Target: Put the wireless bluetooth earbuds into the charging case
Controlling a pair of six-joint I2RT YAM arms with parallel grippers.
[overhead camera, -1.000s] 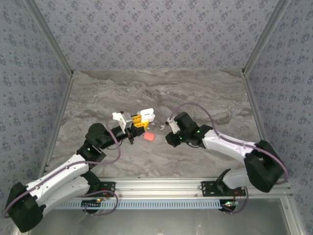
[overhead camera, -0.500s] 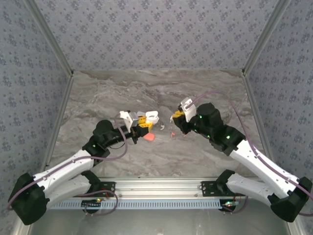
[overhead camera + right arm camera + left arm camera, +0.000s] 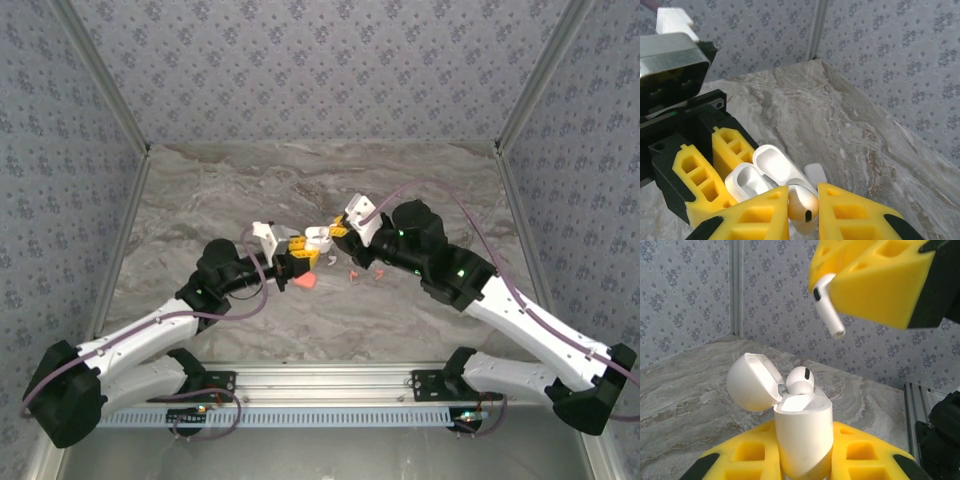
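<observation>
My left gripper is shut on an upright white charging case, lid flipped open to the left. One white earbud sits in it; the slot beside it looks empty. My right gripper is shut on a second white earbud, its stem pointing down, apart from the case and just above it. In the right wrist view the open case lies to the left of and beyond that earbud. Two coral-red earbuds lie on the table.
A coral case lies on the marble table just under the left gripper. A small white rounded piece rests on the table beyond the open case. Patterned walls close in the back and sides.
The right arm has lifted off the table and swung left, bringing its earbud over the open case. The left gripper has moved the case slightly right, towards it.
</observation>
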